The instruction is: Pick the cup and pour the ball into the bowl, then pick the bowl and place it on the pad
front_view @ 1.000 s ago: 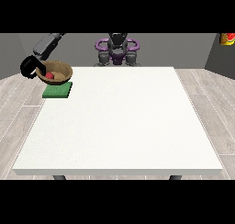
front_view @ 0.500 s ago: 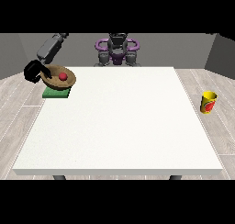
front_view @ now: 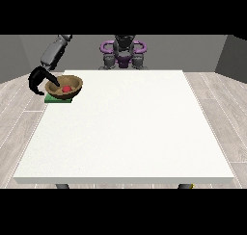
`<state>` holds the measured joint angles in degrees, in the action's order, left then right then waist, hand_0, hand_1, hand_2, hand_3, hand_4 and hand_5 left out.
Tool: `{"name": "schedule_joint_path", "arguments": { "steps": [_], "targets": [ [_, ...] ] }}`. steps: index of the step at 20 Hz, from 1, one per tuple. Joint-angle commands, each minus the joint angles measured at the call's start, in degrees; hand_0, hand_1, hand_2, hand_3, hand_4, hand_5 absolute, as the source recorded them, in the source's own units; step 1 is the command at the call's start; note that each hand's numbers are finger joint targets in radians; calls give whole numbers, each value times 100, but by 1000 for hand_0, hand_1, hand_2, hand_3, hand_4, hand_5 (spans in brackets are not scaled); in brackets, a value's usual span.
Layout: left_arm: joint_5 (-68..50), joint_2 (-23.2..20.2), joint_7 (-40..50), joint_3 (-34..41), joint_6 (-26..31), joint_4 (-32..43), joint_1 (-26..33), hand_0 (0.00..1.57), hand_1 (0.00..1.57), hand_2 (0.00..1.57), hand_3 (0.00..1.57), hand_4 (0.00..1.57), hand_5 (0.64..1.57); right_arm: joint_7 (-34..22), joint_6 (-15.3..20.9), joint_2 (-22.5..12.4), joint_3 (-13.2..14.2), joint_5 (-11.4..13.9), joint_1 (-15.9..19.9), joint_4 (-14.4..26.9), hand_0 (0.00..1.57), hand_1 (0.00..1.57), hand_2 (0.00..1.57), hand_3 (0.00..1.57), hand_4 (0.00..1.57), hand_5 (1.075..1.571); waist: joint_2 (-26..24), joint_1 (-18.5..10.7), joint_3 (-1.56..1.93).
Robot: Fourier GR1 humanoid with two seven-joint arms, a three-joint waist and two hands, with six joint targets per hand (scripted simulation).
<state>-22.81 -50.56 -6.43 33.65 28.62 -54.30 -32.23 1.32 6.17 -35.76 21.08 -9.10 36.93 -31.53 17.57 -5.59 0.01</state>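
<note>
A brown bowl (front_view: pixel 75 81) stands on the green pad (front_view: pixel 53 99) at the table's far left corner. A red ball (front_view: pixel 66 88) lies inside the bowl. The black hand at the view's left (front_view: pixel 34 82) hooks over the bowl's left rim, one finger inside it and the rest curled outside. Its grey forearm (front_view: pixel 54 52) rises up and back towards the robot. No cup shows on the table. The other hand does not show at the view's right.
The white table (front_view: pixel 130 128) stretches from the pad towards the camera and to the right. The robot's torso (front_view: pixel 123 50) stands behind the far edge. Wooden floor surrounds the table.
The bowl with the ball has shifted slightly right and settled level on the pad, the hand still on its rim. The yellow cup seen beyond the table's right edge is gone from there.
</note>
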Motion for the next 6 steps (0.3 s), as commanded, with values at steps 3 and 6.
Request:
{"name": "schedule_joint_path", "arguments": {
  "steps": [3,6],
  "targets": [
    [-75,447,398,-335,-278,-489,21,0,0,0,0,1190,1569,-284,-161,-88,-237,227,157,249,0,0,0,0,0,1395,-432,17,2],
    [263,575,341,-470,-402,-105,333,0,0,0,0,1190,1569,-1046,-225,-180,-578,424,271,-154,0,0,0,0,200,1375,-1287,263,-11]
  ]
}}
